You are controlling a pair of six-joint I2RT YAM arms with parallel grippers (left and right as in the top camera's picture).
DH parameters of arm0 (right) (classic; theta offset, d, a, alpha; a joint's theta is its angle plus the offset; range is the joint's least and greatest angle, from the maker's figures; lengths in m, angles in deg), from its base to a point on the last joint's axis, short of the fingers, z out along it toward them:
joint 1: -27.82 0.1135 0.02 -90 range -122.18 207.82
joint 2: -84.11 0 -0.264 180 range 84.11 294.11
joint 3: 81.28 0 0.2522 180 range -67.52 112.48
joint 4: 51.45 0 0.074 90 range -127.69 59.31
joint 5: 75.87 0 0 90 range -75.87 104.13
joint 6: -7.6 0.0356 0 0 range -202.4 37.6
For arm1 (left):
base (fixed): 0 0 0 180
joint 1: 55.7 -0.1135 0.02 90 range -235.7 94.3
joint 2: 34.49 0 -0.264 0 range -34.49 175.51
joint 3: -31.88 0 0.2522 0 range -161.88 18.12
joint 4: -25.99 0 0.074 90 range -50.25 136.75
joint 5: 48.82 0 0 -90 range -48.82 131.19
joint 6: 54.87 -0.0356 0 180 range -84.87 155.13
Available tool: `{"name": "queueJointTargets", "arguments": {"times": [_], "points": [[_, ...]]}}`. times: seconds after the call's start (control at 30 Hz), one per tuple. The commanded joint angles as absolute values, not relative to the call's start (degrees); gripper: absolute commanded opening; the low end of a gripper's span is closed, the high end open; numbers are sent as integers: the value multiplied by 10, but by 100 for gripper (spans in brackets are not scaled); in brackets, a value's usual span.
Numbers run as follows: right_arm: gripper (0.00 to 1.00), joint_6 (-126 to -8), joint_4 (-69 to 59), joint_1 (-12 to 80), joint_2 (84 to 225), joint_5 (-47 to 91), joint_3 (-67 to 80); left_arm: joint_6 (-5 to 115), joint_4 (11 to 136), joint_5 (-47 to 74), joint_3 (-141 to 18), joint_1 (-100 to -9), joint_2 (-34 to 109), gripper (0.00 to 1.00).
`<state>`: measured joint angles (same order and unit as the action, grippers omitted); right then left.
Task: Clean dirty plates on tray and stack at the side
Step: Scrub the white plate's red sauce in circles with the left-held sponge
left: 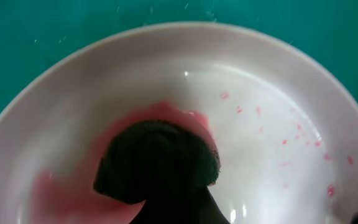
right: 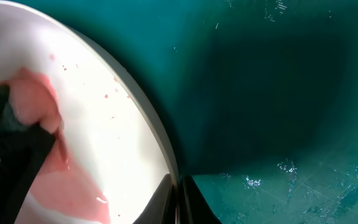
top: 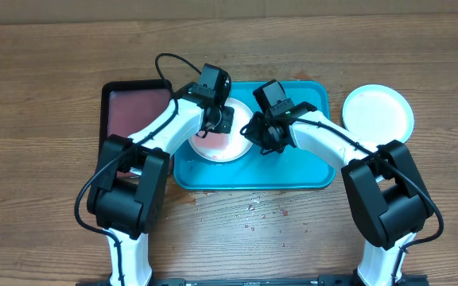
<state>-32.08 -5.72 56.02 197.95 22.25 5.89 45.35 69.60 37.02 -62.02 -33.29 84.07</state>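
Left gripper (top: 213, 121) was seen closed on a dark sponge (left: 157, 165), which was pressed flat onto the inner floor of a white plate (left: 260, 93). The plate lay directly under this gripper, in the left half of the blue tray (top: 293, 171). A pink smear (left: 61, 193) was spread around and beside the sponge, and small red specks were scattered across the plate's right side. The gripper's own fingertips could be made out at the bottom of the left wrist view, in front of the sponge.

The right gripper (right: 180, 199) was found at the plate's right edge, its fingers brought narrowly together on the rim, one inside and one outside. The bare tray floor was seen just beside it, with a few water drops.

A second plate (top: 378, 111), white and clean-looking, lay on the table to the right of the tray, well apart from both grippers. A dark-red tray (top: 133, 111) was set against the blue tray's left side.
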Motion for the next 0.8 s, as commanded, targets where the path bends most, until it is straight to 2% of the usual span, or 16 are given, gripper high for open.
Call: {"name": "queueJointTargets", "arguments": {"times": [0.0, 0.2, 0.37, 0.77], "points": [[4, -314, -61, 558, 1976, 211, 61, 466, 674, 343, -608, -321, 871, 4], [4, -314, -61, 558, 1976, 211, 61, 473, 650, 307, -608, -318, 871, 4], [4, -314, -61, 558, 1976, 211, 61, 436, 690, 311, -608, -306, 871, 4], [4, -314, -61, 558, 1976, 211, 61, 431, 838, 545, -608, -316, 871, 4]]}}
